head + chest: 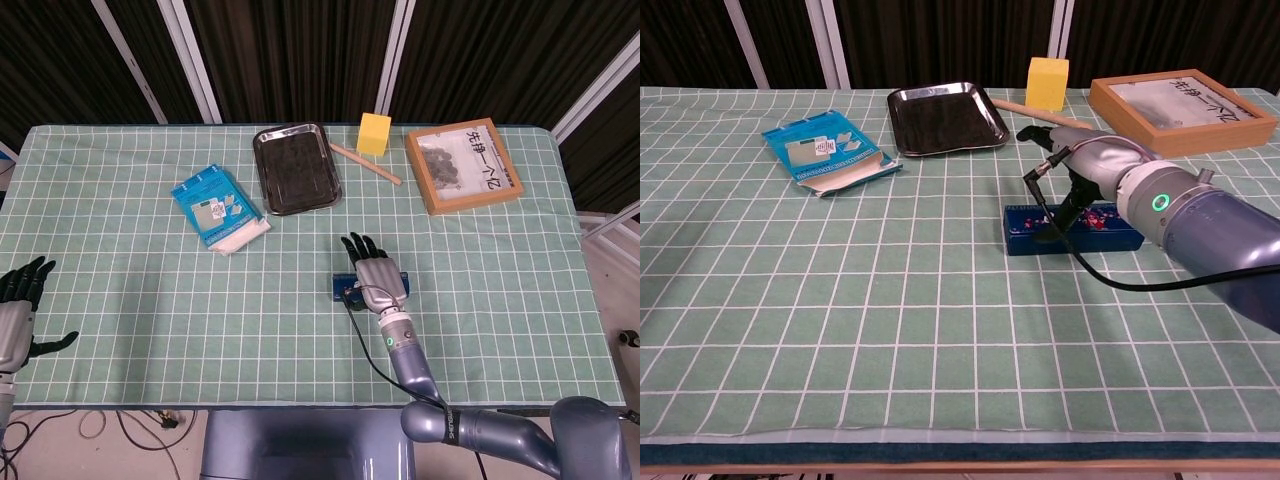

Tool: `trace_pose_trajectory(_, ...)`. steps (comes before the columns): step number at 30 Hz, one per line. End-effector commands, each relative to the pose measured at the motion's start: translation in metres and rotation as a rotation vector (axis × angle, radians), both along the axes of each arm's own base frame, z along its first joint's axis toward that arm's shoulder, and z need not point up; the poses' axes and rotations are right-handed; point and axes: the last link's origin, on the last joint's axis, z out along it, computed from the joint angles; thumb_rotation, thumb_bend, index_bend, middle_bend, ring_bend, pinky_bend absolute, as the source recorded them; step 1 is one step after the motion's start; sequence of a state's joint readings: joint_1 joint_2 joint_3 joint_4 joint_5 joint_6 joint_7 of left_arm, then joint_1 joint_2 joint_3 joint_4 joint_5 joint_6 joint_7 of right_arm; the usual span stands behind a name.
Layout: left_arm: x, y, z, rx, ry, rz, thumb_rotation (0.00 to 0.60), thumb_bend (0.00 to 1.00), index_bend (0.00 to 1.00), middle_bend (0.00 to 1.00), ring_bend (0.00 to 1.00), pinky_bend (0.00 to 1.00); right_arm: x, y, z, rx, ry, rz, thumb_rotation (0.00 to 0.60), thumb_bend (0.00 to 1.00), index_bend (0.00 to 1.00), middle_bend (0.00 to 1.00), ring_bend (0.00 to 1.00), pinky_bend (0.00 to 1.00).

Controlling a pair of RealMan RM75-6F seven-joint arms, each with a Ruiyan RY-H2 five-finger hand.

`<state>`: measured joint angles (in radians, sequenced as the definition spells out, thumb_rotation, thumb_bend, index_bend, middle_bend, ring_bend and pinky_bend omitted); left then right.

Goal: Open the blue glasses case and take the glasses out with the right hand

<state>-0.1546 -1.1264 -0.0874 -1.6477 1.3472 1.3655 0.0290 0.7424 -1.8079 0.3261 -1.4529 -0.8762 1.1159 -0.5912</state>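
The blue glasses case (343, 291) (1026, 229) lies flat on the green checked cloth, right of the table's middle; its lid looks down. My right hand (375, 272) (1081, 160) hovers just over the case's middle with its fingers stretched forward and apart, holding nothing. A dark part of the hand reaches down to the case's top in the chest view; contact is unclear. The glasses are not visible. My left hand (18, 305) stays at the table's near left edge, fingers spread and empty.
A steel tray (296, 167) (945, 117), a yellow block (374, 133) (1047, 83), a wooden stick (365, 163) and a framed wooden box (463, 165) (1182, 97) stand along the back. A blue packet (217, 208) (828, 152) lies at the back left. A black cable (1095, 268) trails from my right wrist.
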Motion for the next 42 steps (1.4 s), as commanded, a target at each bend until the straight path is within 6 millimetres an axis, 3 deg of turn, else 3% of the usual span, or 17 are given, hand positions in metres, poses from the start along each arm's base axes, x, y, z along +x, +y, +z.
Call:
trace_pose_trajectory(1,0.000,0.000,0.000,-0.002,0.001,-0.001,0.600,0.00,0.00,0.00,0.00,0.00,-0.003,0.003,0.006,0.017,0.015,-0.026,0.600,0.26,0.11,0.00,0.00,0.24)
trace_pose_trajectory(13,0.001,-0.002,0.001,0.002,0.001,-0.001,0.600,0.00,0.00,0.00,0.00,0.00,-0.014,-0.001,0.014,0.079,0.115,-0.096,0.600,0.43,0.17,0.00,0.00,0.24)
trace_pose_trajectory(42,0.001,-0.002,0.001,0.002,-0.002,-0.001,0.600,0.00,0.00,0.00,0.00,0.00,-0.021,-0.003,0.020,0.088,0.159,-0.142,0.600,0.50,0.25,0.00,0.00,0.24)
